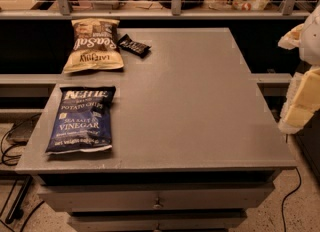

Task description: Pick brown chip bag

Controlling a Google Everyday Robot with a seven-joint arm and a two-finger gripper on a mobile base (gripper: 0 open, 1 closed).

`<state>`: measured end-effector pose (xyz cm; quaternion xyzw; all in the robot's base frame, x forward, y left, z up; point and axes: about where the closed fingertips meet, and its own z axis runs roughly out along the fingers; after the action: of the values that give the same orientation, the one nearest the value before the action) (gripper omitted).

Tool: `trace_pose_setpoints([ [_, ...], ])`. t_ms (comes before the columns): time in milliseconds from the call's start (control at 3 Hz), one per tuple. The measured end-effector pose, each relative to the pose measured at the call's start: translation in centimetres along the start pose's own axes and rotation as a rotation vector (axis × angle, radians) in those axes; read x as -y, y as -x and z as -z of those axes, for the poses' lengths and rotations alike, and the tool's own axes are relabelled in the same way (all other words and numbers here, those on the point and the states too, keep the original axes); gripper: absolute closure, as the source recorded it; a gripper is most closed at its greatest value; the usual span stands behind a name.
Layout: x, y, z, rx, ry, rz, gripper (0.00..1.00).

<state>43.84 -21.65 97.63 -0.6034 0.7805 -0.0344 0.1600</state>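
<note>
Grey surface (200,106), flat-topped, sits over two drawers (157,202) with small centre knobs. Behind it runs a shelf (150,12) with metal uprights, carrying blurred packages that cannot be identified. Dark cables (9,152) lie on the speckled floor at the left.

Item 1: the brown chip bag (94,45) lies flat at the far left corner of the surface. Its dark brown half with large white lettering points away from the camera. Its tan half is nearer, and the print reads upside down from this view.

Item 2: a small black packet (133,45) lies just beside the brown chip bag's right edge, angled. Whether the two touch cannot be determined.

Item 3: a blue chip bag (81,120) lies flat at the near left of the surface, apart from the brown one and closer to the camera.

Item 4: the gripper (301,107) shows as pale white and cream-yellow parts at the right edge of the view, beyond the right side of the surface and partly cut off. It is open.

The brown chip bag lies well apart from the gripper, across the full width of the surface and farther back. The two are not in contact.
</note>
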Motion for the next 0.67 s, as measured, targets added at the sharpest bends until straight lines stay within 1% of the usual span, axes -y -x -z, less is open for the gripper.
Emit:
trace_pose_setpoints([
  [333,0.1,0.1,0.0,0.01,-0.007,0.002,0.0],
  [667,0.4,2.0,-1.4,0.11,0.005,0.004,0.0],
])
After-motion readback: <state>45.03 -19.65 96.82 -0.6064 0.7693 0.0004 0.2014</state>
